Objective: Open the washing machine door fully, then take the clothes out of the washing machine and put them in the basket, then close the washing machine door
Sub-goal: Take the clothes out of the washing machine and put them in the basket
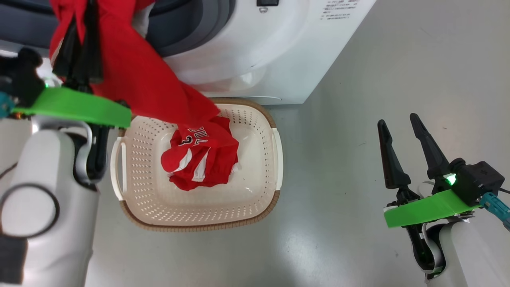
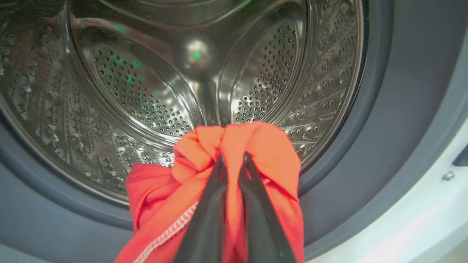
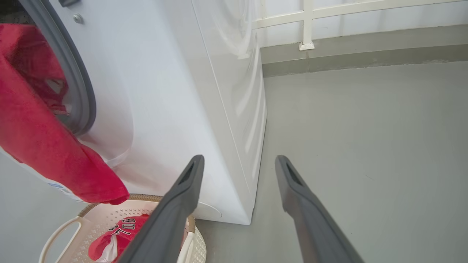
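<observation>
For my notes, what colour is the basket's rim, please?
The basket's rim is brown; head view shows it best.

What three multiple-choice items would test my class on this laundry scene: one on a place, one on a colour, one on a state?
1. Where does the basket stand?
A. On the floor before the washing machine
B. On top of the machine
C. Inside the drum

2. What colour is the garment pinched by the left gripper?
A. Blue
B. Red
C. Yellow

3. How does the right gripper stand?
A. Shut on a towel
B. Shut on nothing
C. Open, holding nothing

Answers:
1 A: the cream basket sits on the grey floor at the washer's foot.
2 B: red fabric is bunched in its shut jaws.
3 C: its jaws stand spread apart over bare floor.
</observation>
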Motion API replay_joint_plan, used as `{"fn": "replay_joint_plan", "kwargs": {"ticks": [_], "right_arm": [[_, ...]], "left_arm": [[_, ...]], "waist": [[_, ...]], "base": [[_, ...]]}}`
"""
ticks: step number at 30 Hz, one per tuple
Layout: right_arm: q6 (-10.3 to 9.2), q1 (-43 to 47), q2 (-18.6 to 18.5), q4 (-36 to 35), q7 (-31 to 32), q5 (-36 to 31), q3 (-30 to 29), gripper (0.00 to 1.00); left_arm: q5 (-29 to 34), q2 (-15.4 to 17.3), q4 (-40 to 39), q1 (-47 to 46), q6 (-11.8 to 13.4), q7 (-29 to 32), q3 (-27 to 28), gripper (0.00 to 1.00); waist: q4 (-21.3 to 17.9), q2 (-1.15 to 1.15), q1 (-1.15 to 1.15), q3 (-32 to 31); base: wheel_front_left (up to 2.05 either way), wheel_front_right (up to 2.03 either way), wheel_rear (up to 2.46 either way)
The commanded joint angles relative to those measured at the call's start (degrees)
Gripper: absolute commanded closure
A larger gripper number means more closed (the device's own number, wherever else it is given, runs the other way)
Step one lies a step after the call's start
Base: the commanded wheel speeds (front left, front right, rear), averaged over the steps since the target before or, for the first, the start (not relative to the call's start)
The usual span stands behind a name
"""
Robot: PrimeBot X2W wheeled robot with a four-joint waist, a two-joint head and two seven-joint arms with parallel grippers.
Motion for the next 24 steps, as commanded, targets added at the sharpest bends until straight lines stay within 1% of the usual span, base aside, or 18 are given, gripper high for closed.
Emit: {"fn": "replay_joint_plan", "kwargs": {"ticks": [1, 6, 7, 12, 18, 24], "right_arm": [[0.20, 1.46, -0.03, -1.21, -0.36, -0.57, 1.19, 0.00], [0.20, 1.77, -0.03, -1.25, -0.36, -0.65, 1.10, 0.00], [0.20, 1.91, -0.03, -1.21, -0.36, -0.71, 1.05, 0.00], [0.20, 2.19, -0.03, -1.12, -0.36, -0.72, 1.00, 0.00], [0.20, 2.45, -0.03, -1.01, -0.36, -0.68, 1.24, 0.00], [0.20, 2.79, -0.03, -0.92, -0.36, -0.76, 1.35, 0.00]], "left_arm": [[0.66, 2.02, -2.05, 1.40, -0.54, -0.44, 2.08, 1.00], [2.98, -0.07, -8.11, 6.40, -1.51, -0.44, 5.15, 1.00], [3.70, -0.81, -10.49, 8.31, -1.83, -0.44, 5.93, 1.00], [4.78, -2.43, -16.76, 12.80, -2.35, -0.44, 7.18, 1.00], [4.98, -3.38, -23.87, 17.27, -2.63, -0.44, 7.61, 1.00], [5.69, -3.52, -29.54, 20.39, -2.72, -0.44, 7.34, 1.00]], "waist": [[0.04, 0.00, 0.00, -0.10], [0.21, 0.00, 0.00, -0.45], [0.31, 0.00, 0.00, -0.55], [0.54, 0.00, 0.00, -0.84], [0.53, 0.00, 0.00, -1.15], [0.40, 0.00, 0.00, -1.38]], "base": [[0.00, 0.00, 0.00], [0.00, 0.00, 0.00], [0.00, 0.00, 0.00], [0.00, 0.00, 0.00], [0.00, 0.00, 0.00], [0.00, 0.00, 0.00]]}}
